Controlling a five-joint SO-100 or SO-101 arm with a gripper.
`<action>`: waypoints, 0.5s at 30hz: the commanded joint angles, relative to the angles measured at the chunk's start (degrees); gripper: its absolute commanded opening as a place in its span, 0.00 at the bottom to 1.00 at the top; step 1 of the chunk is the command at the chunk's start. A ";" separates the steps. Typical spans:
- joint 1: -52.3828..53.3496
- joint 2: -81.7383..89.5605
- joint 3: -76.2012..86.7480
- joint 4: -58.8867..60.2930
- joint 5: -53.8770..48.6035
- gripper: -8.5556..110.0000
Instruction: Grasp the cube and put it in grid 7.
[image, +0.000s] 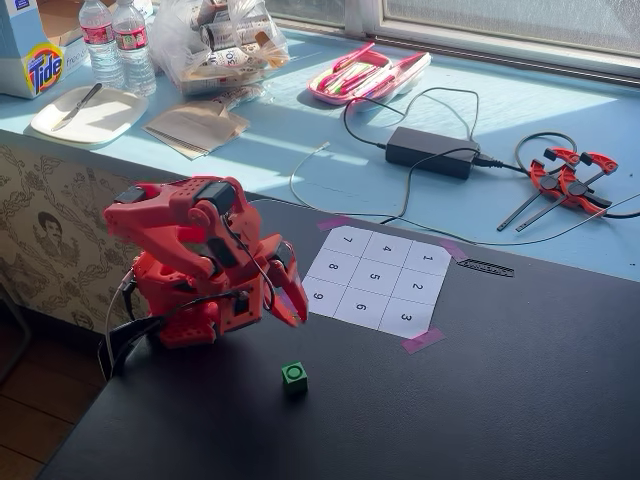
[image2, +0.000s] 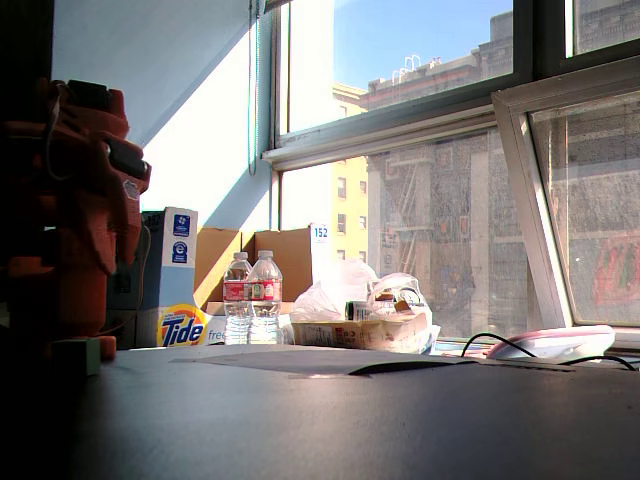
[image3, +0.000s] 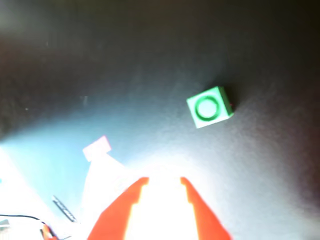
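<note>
Cube (image: 294, 376) alone on black table (image: 480, 400); grid 7 (image: 350, 242) unoccupied.

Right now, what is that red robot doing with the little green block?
Nothing yet. The red arm is folded up, its pincer open and empty. The green cube sits alone on the black table, in front of the arm. The square marked 7 on the numbered sheet is empty.
</note>
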 joint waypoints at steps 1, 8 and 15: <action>2.99 -5.89 -6.50 2.20 -12.22 0.16; 11.78 -19.86 -11.78 5.62 -23.82 0.20; 15.82 -24.26 -10.90 1.93 -31.82 0.23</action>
